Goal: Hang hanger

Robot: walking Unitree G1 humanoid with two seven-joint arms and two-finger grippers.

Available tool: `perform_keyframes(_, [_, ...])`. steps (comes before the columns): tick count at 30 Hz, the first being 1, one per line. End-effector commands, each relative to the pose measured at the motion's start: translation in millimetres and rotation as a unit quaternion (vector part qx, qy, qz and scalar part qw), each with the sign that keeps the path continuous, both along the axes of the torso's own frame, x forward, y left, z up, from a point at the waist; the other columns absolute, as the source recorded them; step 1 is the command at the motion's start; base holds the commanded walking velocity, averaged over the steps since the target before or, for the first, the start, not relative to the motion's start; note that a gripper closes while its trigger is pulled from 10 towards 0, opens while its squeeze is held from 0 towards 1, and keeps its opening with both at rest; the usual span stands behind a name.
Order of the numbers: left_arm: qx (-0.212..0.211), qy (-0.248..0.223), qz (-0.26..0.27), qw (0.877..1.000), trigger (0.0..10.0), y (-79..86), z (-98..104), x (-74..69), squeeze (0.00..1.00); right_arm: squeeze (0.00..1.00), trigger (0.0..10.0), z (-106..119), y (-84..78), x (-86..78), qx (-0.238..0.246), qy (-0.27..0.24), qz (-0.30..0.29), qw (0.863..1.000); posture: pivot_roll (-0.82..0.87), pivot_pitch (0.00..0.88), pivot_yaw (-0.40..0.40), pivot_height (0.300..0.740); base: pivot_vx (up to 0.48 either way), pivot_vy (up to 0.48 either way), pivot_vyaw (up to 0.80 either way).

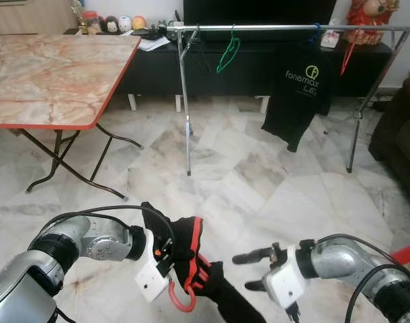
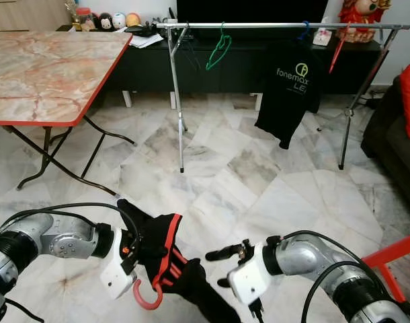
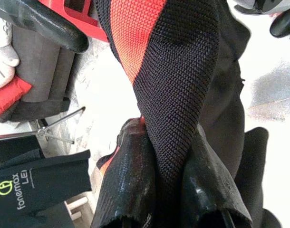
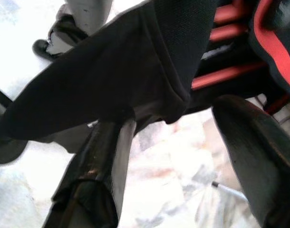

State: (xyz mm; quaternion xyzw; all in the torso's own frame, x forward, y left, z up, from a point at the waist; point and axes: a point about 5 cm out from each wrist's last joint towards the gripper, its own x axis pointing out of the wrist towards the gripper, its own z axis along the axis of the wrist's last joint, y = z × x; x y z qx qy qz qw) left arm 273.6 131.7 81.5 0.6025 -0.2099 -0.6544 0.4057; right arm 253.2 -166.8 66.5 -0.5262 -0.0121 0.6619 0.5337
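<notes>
While the red plastic hanger (image 1: 185,296) hangs low above the marble floor (image 1: 259,182), a black garment with orange-red stripes (image 1: 191,259) is draped on it, and its curved hook points down. The left hand (image 1: 166,254) is clamped on the garment at the hanger, with the cloth pressed between its black fingers (image 3: 135,180). The right hand (image 1: 255,269) is just beside the lower part of the garment, and its two fingers are apart. Further away stands a silver metal clothes rail (image 1: 285,28), which carries a green hanger (image 1: 227,55) and a black T-shirt with a printed logo (image 1: 300,94). A marble-pattern folding desk with a red edge (image 1: 50,74) stands on the robot's left.
</notes>
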Motion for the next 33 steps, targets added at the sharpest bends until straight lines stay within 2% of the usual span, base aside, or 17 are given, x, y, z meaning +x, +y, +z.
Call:
perform_keyframes(1, [-0.004, -0.019, -0.012, 1.000, 10.0, -1.2, 11.2, 6.8, 0.00, 0.15, 10.0, -2.3, -2.3, -3.3, -0.024, 0.002, 0.030, 0.999, -0.10, 0.000, -0.028, 0.740, 0.000, 0.000, 0.00])
perform_keyframes(2, [-0.004, -0.021, -0.013, 1.000, 10.0, -1.7, 11.7, 7.2, 0.00, 0.00, 10.0, -3.3, -1.2, -5.0, -0.026, 0.005, 0.038, 0.999, -0.10, 0.000, -0.030, 0.740, 0.000, 0.000, 0.00])
perform_keyframes(6, [0.001, -0.024, -0.020, 0.999, 10.0, -3.3, 10.6, 7.8, 0.00, 0.00, 10.0, -6.5, 8.1, -11.3, -0.015, 0.006, 0.076, 0.997, -0.09, 0.000, -0.036, 0.740, 0.000, 0.000, 0.00])
perform_keyframes(9, [0.001, -0.026, -0.023, 0.999, 10.0, -4.5, 10.3, 8.0, 0.00, 0.00, 10.0, -7.7, 10.7, -10.6, -0.013, 0.002, 0.081, 0.997, -0.09, 0.000, -0.037, 0.740, 0.000, 0.000, 0.00])
perform_keyframes(14, [-0.002, -0.030, -0.035, 0.999, 10.0, -9.1, 13.0, 8.4, 0.00, 0.00, 10.0, -11.1, 15.3, -6.6, -0.014, -0.017, 0.084, 0.996, -0.09, 0.000, -0.040, 0.740, 0.000, 0.000, 0.00])
perform_keyframes(19, [0.004, -0.030, -0.046, 0.998, 10.0, -10.1, 12.8, 7.4, 0.00, 0.00, 10.0, -8.7, 18.5, 2.6, -0.009, -0.057, 0.077, 0.995, -0.08, 0.000, -0.041, 0.740, 0.000, 0.000, 0.00])
perform_keyframes(30, [-0.002, -0.024, -0.066, 0.998, 10.0, -16.7, 12.0, 3.3, 0.00, 0.00, 10.0, -17.0, 20.8, 6.0, -0.009, -0.076, 0.068, 0.995, -0.07, 0.000, -0.039, 0.740, 0.000, 0.000, 0.00])
perform_keyframes(33, [-0.006, -0.024, -0.074, 0.997, 10.0, -18.3, 13.5, 2.1, 0.00, 0.00, 10.0, -23.5, 23.8, 2.0, -0.004, -0.064, 0.069, 0.996, -0.07, 0.000, -0.039, 0.740, 0.000, 0.000, 0.00])
